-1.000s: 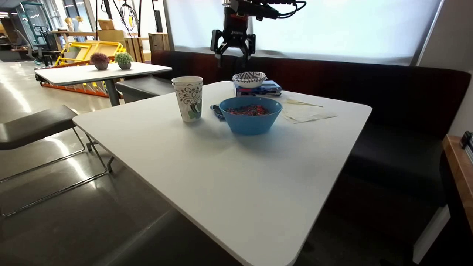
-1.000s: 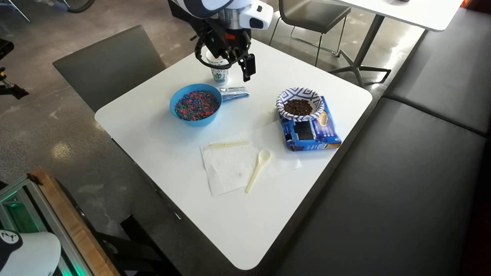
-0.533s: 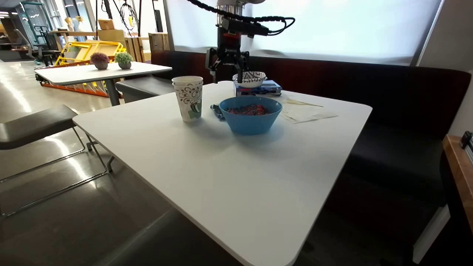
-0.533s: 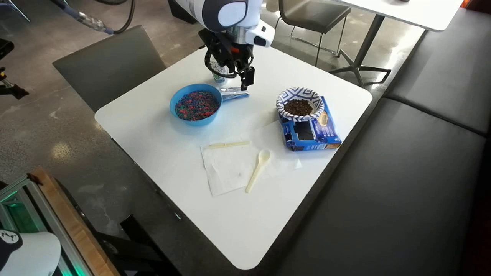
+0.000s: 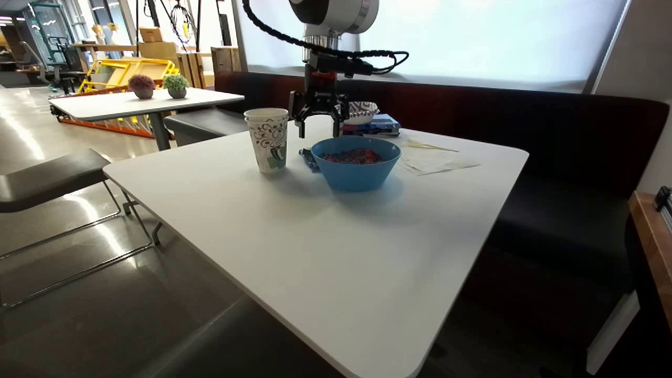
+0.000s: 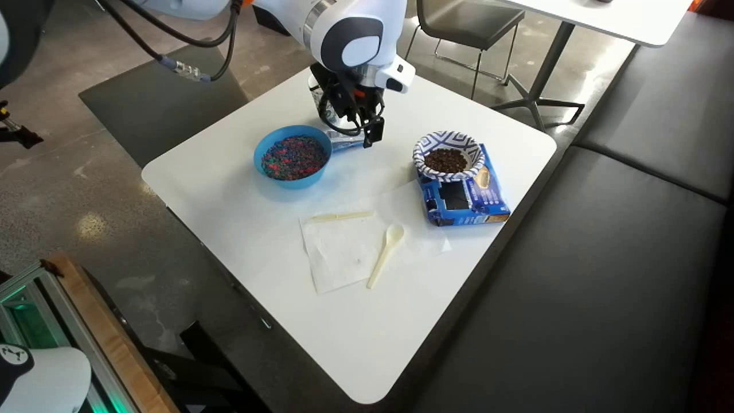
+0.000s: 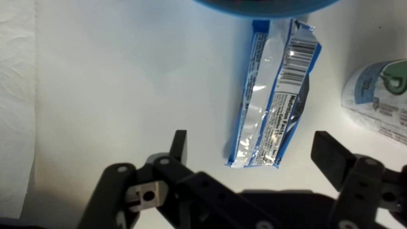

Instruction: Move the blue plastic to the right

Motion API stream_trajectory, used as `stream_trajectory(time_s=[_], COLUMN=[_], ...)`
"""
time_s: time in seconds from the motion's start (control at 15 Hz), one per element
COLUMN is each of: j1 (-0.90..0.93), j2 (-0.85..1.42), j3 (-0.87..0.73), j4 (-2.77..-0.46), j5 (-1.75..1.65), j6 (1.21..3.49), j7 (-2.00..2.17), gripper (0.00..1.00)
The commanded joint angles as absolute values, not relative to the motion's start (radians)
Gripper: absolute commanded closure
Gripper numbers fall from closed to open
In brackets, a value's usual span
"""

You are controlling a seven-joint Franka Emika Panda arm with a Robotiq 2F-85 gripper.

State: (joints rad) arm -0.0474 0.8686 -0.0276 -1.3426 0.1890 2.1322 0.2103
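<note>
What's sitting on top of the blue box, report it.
A blue-and-white patterned bowl holding small dark brown pieces rests on the blue box. The part of the box beneath the bowl is covered and cannot be seen.

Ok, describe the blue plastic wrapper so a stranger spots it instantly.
On the nearer white table, find the round blue bowl. Beside it, near the patterned paper cup, lies the blue plastic wrapper. Unlike bowl and cup, it's long, low and shiny, printed with "Nutrition Facts".
</note>
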Motion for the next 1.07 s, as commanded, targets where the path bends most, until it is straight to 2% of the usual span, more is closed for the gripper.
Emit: stream_trajectory(time_s=[0.0,0.07,0.13,0.33,0.53,0.67,0.73,0.87,1.0], j1=[-0.056,-0.053,-0.052,-0.05,-0.048,-0.046,-0.046,-0.046,-0.044], j2=[0.946,0.958,0.971,1.005,1.038,1.059,1.068,1.082,1.083], j3=[-0.01,-0.009,-0.008,-0.008,-0.006,-0.005,-0.004,-0.004,-0.009], j4=[-1.231,-1.212,-1.192,-1.14,-1.089,-1.058,-1.044,-1.021,-1.014], j5=[0.209,0.208,0.208,0.207,0.205,0.203,0.204,0.203,0.199], j6=[2.043,2.025,2.006,1.965,1.929,1.906,1.899,1.885,1.882], j7=[0.239,0.246,0.253,0.274,0.288,0.296,0.298,0.304,0.318], gripper=[0.0,0.05,0.18,0.36,0.61,0.66,0.73,0.98,1.0])
